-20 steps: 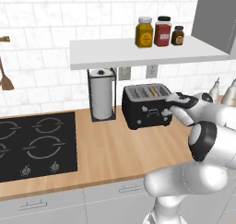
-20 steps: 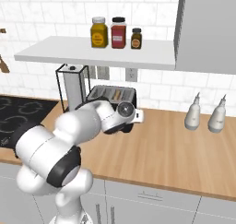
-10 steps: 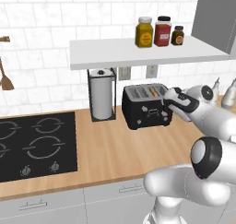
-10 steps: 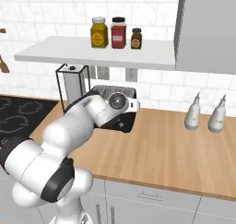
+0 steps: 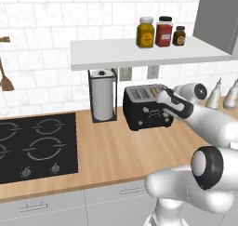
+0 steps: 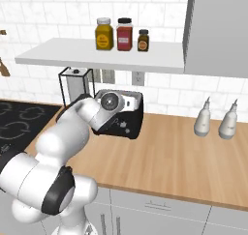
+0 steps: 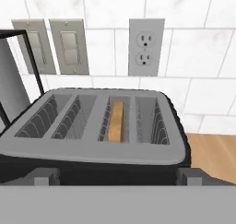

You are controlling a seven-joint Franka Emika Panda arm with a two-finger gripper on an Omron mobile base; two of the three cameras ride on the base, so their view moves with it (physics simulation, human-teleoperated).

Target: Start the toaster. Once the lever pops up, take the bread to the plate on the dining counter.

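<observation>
The black four-slot toaster (image 5: pixel 142 109) stands on the wood worktop against the tiled wall. In the hand view the toaster (image 7: pixel 87 147) is seen from above and in front. The bread (image 7: pixel 117 120) stands edge-up in its third slot from the left. My gripper (image 5: pixel 162 98) hovers at the toaster's front right corner, just above its top. The gripper (image 7: pixel 117 177) is open; its fingertips (image 7: pixel 44 176) are spread wide in front of the toaster with nothing between them. My arm hides most of the toaster (image 6: pixel 131 124) in the right base view. The plate and the dining counter are out of view.
A paper-towel roll (image 5: pixel 103 99) in a black stand sits just left of the toaster. The black hob (image 5: pixel 35 146) lies further left. A white shelf (image 5: pixel 148 54) with three jars hangs low over the toaster. Two bottles (image 6: pixel 215 123) stand to the right. An outlet (image 7: pixel 146 47) is behind.
The hand has risen a little and shifted left toward the toaster's top. The elbow has swung out to the left in the right base view. The gripper stays open.
</observation>
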